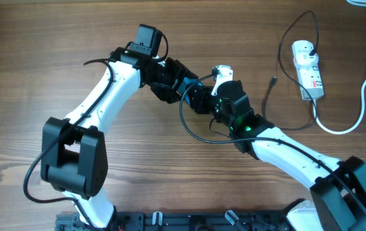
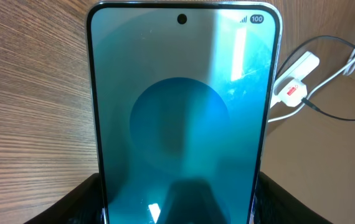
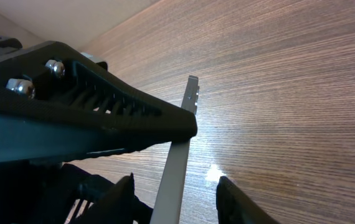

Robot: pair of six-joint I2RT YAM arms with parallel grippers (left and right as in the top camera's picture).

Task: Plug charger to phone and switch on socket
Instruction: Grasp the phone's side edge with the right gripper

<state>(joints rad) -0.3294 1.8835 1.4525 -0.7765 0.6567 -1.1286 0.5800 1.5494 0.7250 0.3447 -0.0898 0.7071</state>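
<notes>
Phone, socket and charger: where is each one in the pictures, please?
phone (image 2: 184, 118), left wrist view, middle of screen.
socket (image 1: 308, 69), overhead view, middle of white body.
charger (image 1: 273, 81), overhead view, loose connector tip.

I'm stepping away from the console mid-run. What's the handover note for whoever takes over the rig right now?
Left gripper: shut on the phone, screen lit and facing its wrist camera.
Right gripper: open, a finger on each side of the phone's edge, not clamped.
Charger: connector tip lies loose on the table, left of the socket; its cable runs to the socket.
Done: phone in hand.
Left: grasp the connector, plug it into the phone, switch the socket on. Switch state unreadable.
</notes>
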